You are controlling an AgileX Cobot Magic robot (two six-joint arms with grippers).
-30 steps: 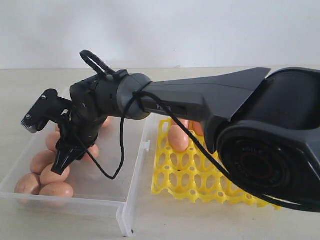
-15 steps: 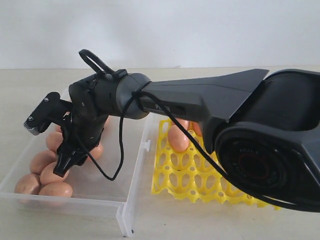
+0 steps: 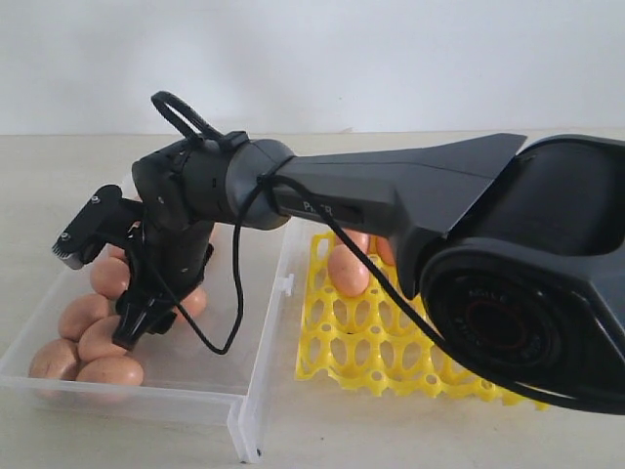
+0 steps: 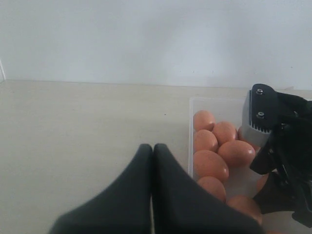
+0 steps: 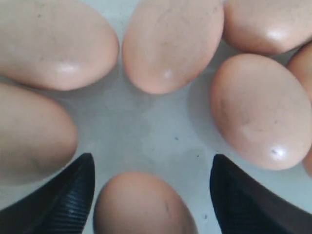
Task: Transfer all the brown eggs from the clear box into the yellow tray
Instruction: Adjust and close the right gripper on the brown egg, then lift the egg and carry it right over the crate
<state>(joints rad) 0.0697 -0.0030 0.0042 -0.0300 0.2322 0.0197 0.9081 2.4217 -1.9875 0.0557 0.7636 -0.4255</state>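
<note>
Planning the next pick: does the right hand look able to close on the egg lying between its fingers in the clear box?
Likely yes. The right hand is open with a finger either side of that egg and nothing between; one neighbouring egg sits close outside one finger.

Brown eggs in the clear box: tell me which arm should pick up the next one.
Right. The right gripper hangs open inside the clear box, jaws either side of a brown egg. The left gripper is shut, over bare table outside the box.
</note>
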